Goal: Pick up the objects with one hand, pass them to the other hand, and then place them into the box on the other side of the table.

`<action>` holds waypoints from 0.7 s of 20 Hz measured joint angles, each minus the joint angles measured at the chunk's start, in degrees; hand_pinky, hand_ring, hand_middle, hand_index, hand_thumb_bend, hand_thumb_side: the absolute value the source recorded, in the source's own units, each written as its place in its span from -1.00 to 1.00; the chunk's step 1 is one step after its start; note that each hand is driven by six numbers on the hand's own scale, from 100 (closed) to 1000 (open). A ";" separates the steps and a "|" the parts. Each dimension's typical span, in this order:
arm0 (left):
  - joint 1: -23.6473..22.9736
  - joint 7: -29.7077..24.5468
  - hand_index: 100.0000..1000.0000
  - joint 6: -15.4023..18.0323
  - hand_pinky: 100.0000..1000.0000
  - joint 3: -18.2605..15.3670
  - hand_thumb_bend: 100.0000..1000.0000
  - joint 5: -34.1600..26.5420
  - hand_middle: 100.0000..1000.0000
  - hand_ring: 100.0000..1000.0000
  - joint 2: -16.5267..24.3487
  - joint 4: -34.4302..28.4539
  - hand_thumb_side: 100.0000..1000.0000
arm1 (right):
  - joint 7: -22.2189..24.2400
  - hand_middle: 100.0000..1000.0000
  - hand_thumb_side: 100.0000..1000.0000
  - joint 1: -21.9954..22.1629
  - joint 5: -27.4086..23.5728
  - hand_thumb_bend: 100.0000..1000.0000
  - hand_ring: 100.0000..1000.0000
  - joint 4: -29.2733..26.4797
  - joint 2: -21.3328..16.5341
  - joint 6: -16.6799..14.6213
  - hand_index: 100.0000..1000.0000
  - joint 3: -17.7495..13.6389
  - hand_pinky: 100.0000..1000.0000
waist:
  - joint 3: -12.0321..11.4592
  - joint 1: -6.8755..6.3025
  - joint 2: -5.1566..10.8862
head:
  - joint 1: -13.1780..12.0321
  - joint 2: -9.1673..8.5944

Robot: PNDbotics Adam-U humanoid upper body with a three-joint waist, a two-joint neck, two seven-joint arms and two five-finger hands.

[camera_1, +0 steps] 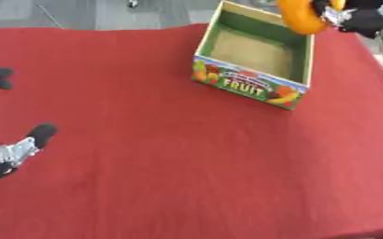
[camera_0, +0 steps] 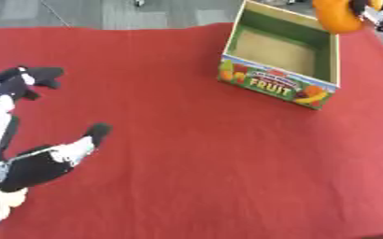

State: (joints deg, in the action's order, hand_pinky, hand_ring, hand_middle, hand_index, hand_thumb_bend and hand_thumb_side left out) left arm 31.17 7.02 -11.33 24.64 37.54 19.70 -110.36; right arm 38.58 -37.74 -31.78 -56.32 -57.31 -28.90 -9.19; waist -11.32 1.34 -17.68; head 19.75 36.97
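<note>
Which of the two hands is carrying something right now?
The right hand, at the top right over the fruit box, is curled round an orange object. The left hand rests open at the left edge, holding nothing.

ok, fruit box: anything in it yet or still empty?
Empty. The fruit box shows only its bare tan floor and green inner walls. The orange object is held by the right hand above the box's far corner, not inside.

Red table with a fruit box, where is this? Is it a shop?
Probably not a shop; more likely a robot practice room. A red cloth covers a table holding only a fruit box, with grey floor behind.
</note>
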 measured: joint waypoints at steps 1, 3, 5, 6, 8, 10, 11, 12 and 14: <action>-0.03 -0.12 0.57 -0.10 0.22 -0.11 0.13 -0.14 0.14 0.36 0.03 -0.47 0.14 | -1.07 -0.53 -1.00 0.01 0.53 -1.00 1.00 1.42 -0.37 -1.01 -0.16 -0.16 0.66 | -0.31 0.11 -0.16 | 0.24 -0.23; -0.14 -0.36 0.57 -0.23 0.21 -0.14 0.13 -0.25 0.14 0.36 0.47 -1.27 0.14 | -3.09 -0.53 -1.00 0.05 1.63 -1.00 1.00 4.12 -1.00 -2.78 -0.16 -0.32 0.66 | -0.90 0.19 -0.40 | 0.67 -0.56; -0.30 -0.53 0.57 -0.39 0.21 -0.28 0.13 -0.43 0.14 0.36 0.79 -1.93 0.14 | -4.89 -0.53 -1.00 0.20 2.63 -1.00 1.00 6.48 -1.72 -4.53 -0.16 -0.43 0.66 | -1.45 0.24 -0.51 | 1.13 -0.92; -0.36 -0.61 0.57 -0.48 0.21 -0.40 0.13 -0.51 0.14 0.36 0.96 -2.21 0.13 | -5.79 -0.53 -1.00 0.28 3.07 -1.00 1.00 7.44 -2.09 -5.43 -0.17 -0.47 0.66 | -1.68 0.31 -0.57 | 1.35 -0.97; -0.37 -0.73 0.57 -0.56 0.21 -0.47 0.13 -0.67 0.14 0.36 0.99 -2.65 0.13 | -7.65 -0.53 -1.00 0.46 3.84 -1.00 1.00 9.05 -2.79 -7.29 -0.17 -0.64 0.65 | -2.27 0.62 -0.86 | 1.79 -1.41; -0.37 -0.78 0.57 -0.54 0.21 -0.47 0.13 -0.68 0.14 0.36 1.00 -2.81 0.13 | -9.41 -0.52 -1.00 0.56 4.52 -1.00 1.00 10.34 -3.25 -9.05 -0.18 -0.65 0.65 | -3.00 0.90 -1.05 | 2.33 -1.64; -0.37 -0.80 0.56 -0.51 0.21 -0.47 0.13 -0.68 0.14 0.36 1.01 -2.92 0.13 | -10.34 -0.52 -1.00 0.73 4.89 -1.00 1.00 11.00 -3.50 -9.98 -0.18 -0.65 0.64 | -3.48 1.05 -1.15 | 2.64 -1.87; -0.37 -0.82 0.56 -0.44 0.21 -0.48 0.13 -0.68 0.14 0.36 1.04 -3.00 0.14 | -11.24 -0.52 -1.00 0.93 5.31 -1.00 1.00 11.68 -3.66 -10.88 -0.18 -0.65 0.64 | -3.86 1.18 -1.22 | 2.93 -1.94; -0.37 -0.81 0.56 -0.35 0.21 -0.48 0.13 -0.68 0.14 0.36 1.35 -3.01 0.14 | -13.09 -0.52 -1.00 1.02 6.28 -1.00 1.00 13.12 -4.14 -12.69 -0.18 -0.65 0.64 | -4.47 1.28 -1.47 | 3.63 -2.15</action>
State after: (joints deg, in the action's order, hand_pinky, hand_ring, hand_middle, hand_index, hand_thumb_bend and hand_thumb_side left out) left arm 30.80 6.21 -11.68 24.16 36.86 21.05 -113.37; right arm 25.49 -36.73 -25.50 -43.20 -61.44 -41.59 -9.84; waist -15.79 2.62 -19.15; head 23.38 34.81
